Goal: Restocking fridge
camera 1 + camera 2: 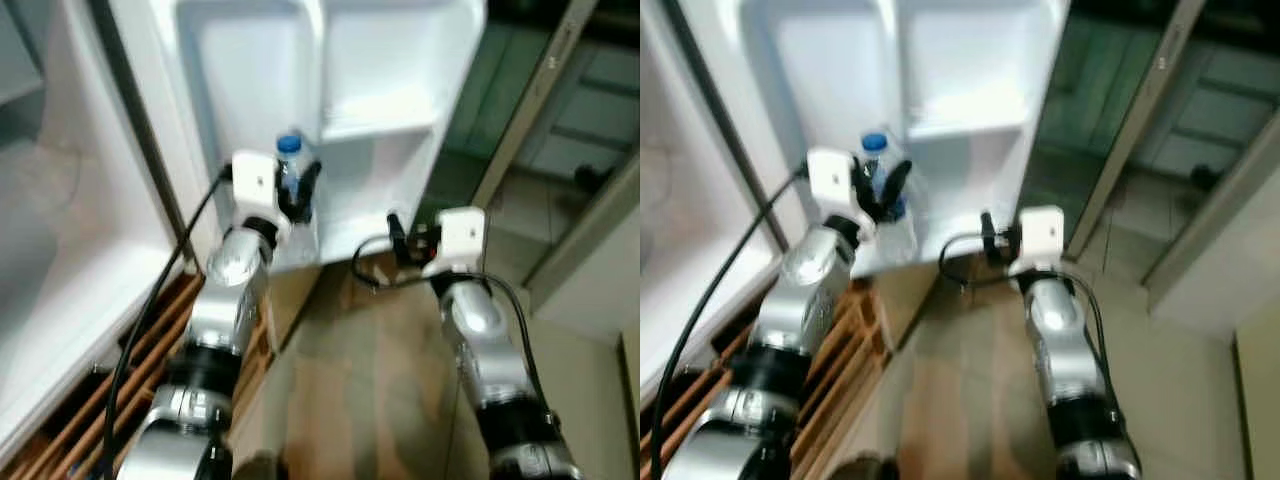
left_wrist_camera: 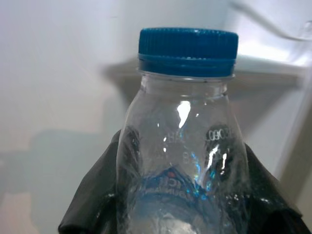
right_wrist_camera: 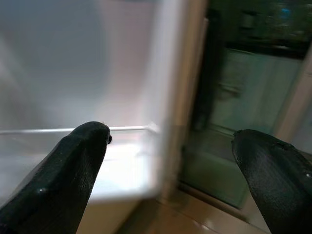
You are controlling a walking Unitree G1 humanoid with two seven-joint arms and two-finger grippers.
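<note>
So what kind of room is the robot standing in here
Probably a home kitchen. The robot faces an open fridge door with white moulded shelves, the left gripper holds a blue-capped water bottle against it, and a tiled floor lies below.

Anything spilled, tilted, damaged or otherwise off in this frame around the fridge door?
Nothing stands out. The left end effector holds a clear water bottle upright, blue cap on, at the white fridge door shelves. The right end effector is open by the door's lower edge. No spill shows.
</note>
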